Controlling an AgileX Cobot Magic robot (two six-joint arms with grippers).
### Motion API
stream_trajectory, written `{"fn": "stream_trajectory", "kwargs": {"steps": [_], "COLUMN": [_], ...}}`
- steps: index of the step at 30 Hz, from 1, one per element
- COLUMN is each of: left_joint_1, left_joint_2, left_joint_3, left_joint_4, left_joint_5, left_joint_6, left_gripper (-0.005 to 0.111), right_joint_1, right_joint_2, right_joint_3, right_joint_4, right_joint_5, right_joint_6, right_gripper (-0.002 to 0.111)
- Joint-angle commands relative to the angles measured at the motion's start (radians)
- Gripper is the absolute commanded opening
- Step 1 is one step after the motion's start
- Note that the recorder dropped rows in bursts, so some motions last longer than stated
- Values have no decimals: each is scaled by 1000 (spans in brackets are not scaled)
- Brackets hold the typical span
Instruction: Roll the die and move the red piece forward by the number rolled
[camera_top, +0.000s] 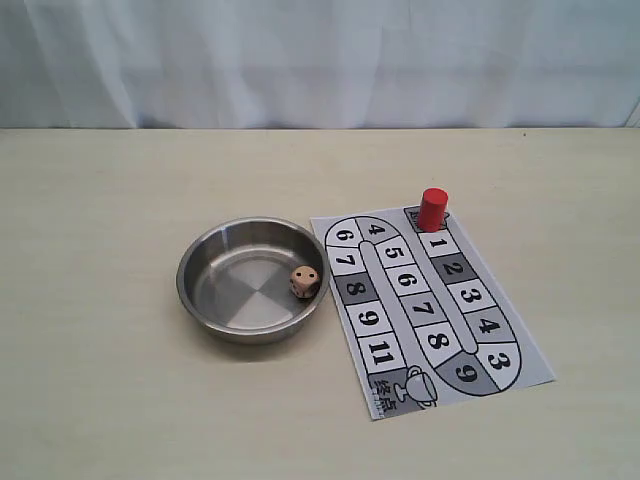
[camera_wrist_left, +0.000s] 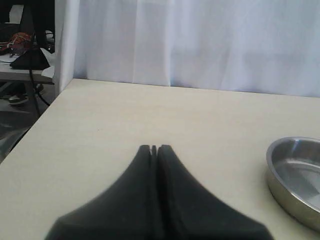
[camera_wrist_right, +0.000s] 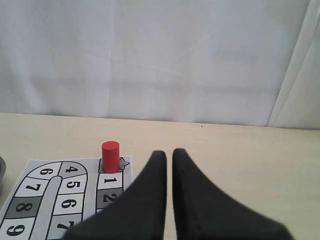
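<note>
Standing by the pale wooden desk (camera_top: 100, 400), I see neither arm over the work in the exterior view; each claw shows only to its own wrist camera. The left gripper (camera_wrist_left: 154, 148) has its black fingers pressed together, empty, hovering over bare desk with the round stainless-steel bowl (camera_wrist_left: 295, 175) off to one side. The right gripper (camera_wrist_right: 169, 152) is all but closed, only a thin slit between its fingers, nothing held, and it points toward the curtained edge of the desk. The small tan wooden die with dark pips (camera_top: 305, 282) lies inside the bowl, against the wall on the side nearest the printed paper game board of numbered squares (camera_top: 500, 370); its pips are too small for me to read surely. The bright-red cylinder piece (camera_top: 433, 209) stands upright on the board's starting square, just beyond square 1, at the end of the board closest to the curtained edge. I judge the task to be at its very start: the roll is not yet made and the piece has not advanced. The next move, I reckon, calls for one claw to open, reach down into the bowl, pinch the little cube cleanly despite the steel wall beside it, then lift and drop it so it tumbles.
</note>
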Motion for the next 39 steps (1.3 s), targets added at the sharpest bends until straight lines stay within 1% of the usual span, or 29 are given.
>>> {"fn": "stream_trajectory", "kwargs": {"steps": [1, 7, 12, 15, 16, 19, 24, 26, 35, 39], "left_joint_1": [0, 0, 0, 0, 0, 0, 0, 0, 0, 0], "left_joint_2": [-1, -1, -1, -1, -1, -1, -1, -1, -1, -1], "left_joint_3": [-5, -5, -5, -5, -5, -5, -5, -5, -5, -5], "left_joint_4": [-2, -2, 0, 0, 0, 0, 0, -2, -2, -4], "left_joint_5": [-5, -5, -5, -5, -5, -5, -5, -5, -5, -5], "left_joint_6": [-4, -4, -4, -4, -4, -4, -4, -4, -4, -4], "left_gripper": [0, 0, 0, 0, 0, 0, 0, 0, 0, 0], "right_joint_1": [2, 2, 2, 2, 2, 2, 2, 2, 2, 2], "right_joint_2": [-4, -4, -4, -4, -4, -4, -4, 13, 235, 366], "right_joint_3": [3, 3, 3, 3, 3, -51, -219, -286, -541, -653], "right_joint_4": [-1, -1, 3, 68, 94, 159, 159, 159, 159, 159], "right_joint_5": [-4, -37, -152, -264, -271, -216, -25, 23, 177, 282], "right_joint_6": [2, 2, 2, 12, 21, 31, 31, 31, 27, -29], "right_gripper": [4, 4, 4, 4, 4, 4, 4, 4, 4, 4]}}
